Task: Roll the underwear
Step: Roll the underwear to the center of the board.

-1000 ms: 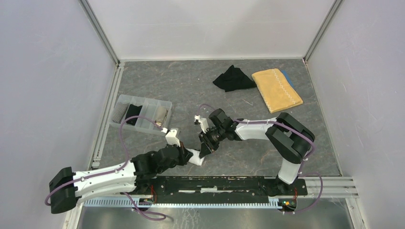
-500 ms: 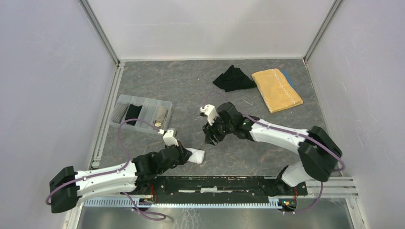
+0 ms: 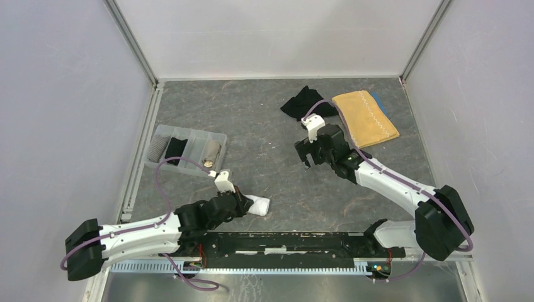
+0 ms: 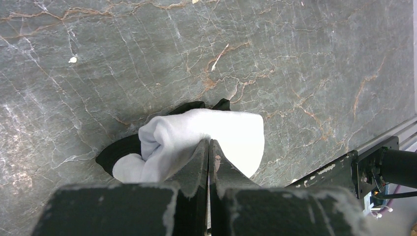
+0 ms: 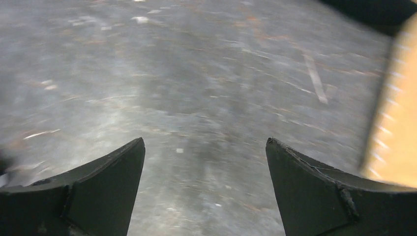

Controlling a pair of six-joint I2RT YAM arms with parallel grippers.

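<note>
Underwear rolled into a small white cloth bundle [image 4: 236, 132] sits clamped in the left gripper [image 4: 209, 147] near the table's [image 3: 252, 113] front; the wide-open right gripper [image 5: 204, 147] hovers near a crumpled black garment [image 3: 305, 104], best pinched by one edge.

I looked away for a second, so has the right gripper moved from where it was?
Yes. The right gripper has swung away from the white roll, up and right toward the black garment and the yellow towel.

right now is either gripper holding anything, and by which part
The left gripper is shut on the small rolled white cloth underwear, pinching the middle of its near edge. The right gripper is open and holds nothing.
</note>
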